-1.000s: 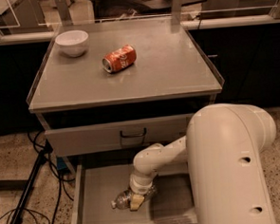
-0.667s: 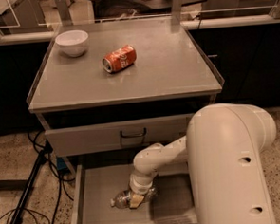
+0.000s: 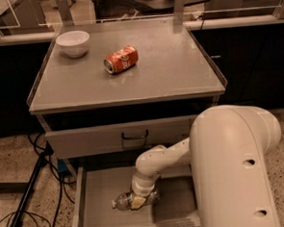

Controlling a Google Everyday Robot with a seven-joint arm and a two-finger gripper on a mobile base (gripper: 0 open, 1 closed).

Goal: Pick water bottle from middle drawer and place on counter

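The water bottle (image 3: pixel 123 201) lies on its side on the floor of the open middle drawer (image 3: pixel 102 204), near the drawer's middle. My gripper (image 3: pixel 139 201) reaches down into the drawer from the white arm (image 3: pixel 234 167) and sits right over the bottle's middle, hiding its label. The counter (image 3: pixel 168 73) is the broad grey cabinet top above the drawers.
An orange-red soda can (image 3: pixel 121 59) lies on its side on the counter, and a white bowl (image 3: pixel 73 43) stands at the back left. A closed drawer front with a dark loop handle (image 3: pixel 134 135) sits above the open drawer. Cables and a stand leg (image 3: pixel 28 190) lie on the floor at left.
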